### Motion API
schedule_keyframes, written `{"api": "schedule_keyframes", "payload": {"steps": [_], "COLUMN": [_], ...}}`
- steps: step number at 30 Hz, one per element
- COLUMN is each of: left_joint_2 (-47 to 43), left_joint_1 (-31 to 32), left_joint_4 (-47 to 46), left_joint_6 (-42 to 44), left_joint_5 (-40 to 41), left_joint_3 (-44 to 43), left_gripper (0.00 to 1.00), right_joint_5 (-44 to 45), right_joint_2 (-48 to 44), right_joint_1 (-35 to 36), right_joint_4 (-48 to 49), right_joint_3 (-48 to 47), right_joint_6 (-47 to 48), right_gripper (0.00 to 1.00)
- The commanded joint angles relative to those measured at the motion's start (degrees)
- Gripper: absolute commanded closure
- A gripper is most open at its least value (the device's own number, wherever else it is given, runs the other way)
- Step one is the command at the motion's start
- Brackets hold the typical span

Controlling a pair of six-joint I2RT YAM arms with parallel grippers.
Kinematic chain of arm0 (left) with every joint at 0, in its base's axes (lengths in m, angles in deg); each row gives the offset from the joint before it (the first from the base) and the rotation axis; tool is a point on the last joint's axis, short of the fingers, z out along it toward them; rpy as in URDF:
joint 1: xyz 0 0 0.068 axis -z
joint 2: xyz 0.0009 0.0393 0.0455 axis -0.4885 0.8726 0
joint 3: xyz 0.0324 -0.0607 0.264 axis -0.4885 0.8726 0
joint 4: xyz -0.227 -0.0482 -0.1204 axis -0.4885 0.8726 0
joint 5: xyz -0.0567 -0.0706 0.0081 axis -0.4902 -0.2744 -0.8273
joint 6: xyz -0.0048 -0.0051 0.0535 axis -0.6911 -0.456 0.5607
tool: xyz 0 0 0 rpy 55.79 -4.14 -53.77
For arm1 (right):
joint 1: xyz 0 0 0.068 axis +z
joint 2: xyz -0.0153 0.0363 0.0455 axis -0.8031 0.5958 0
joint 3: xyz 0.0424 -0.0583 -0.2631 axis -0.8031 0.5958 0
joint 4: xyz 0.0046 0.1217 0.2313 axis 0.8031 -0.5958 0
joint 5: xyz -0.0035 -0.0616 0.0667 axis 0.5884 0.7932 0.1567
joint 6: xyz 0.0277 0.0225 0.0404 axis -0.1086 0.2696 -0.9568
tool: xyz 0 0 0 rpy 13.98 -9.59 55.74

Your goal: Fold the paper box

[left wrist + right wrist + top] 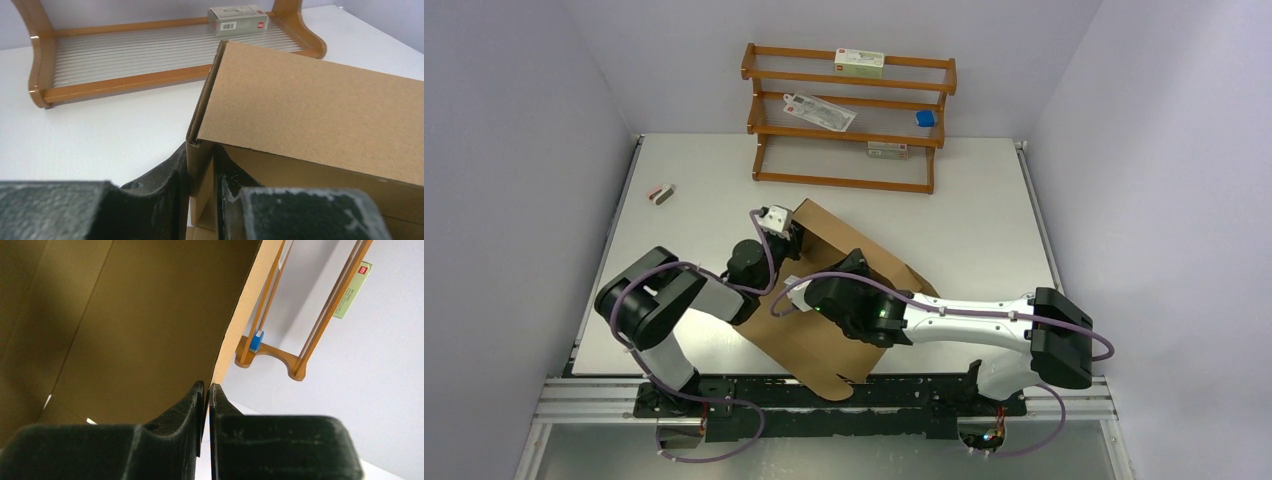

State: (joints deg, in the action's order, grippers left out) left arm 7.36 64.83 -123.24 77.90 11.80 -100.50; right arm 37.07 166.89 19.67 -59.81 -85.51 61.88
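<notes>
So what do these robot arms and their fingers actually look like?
The left arm and right arm have white links between chunky black joints, with purple cables looping alongside. Their fingers are matte black and rough-surfaced.

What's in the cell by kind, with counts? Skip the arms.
paper box, brown cardboard: 1
wooden rack: 1
white printed packs on the rack: 3
small blue item on the rack: 1
small loose item, far left: 1
Total: 7
</notes>
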Motion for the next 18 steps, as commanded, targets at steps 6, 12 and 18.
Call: {"api": "schedule_keyframes", "payload": {"steps": [6, 12, 18], "left_joint_2": [1.9, 2.4, 3.2], "left_joint_1": [3.0, 4.6, 6.6], "left_joint_4": [-10.2, -11.3, -11.2], "left_joint_6": [-0.3, 0.1, 1.1], "left_joint_5": [21.5, 29.4, 37.9], "left_joint_3": [0.1, 0.5, -0.2], "left_gripper": [0.86, 0.89, 0.92], "right_joint_5": [-9.8, -12.2, -14.1], "right_joint_2": [0.5, 0.3, -0.2], "right_joint_1": [-0.5, -1.1, -1.9], "right_joint_4": [-5.5, -7.4, -7.9], "right_joint_3": [-1.7, -2.9, -2.9], "right_joint_6": [-4.0, -5.7, -6.9], "right_gripper": [0.91, 0.92, 0.92]}}
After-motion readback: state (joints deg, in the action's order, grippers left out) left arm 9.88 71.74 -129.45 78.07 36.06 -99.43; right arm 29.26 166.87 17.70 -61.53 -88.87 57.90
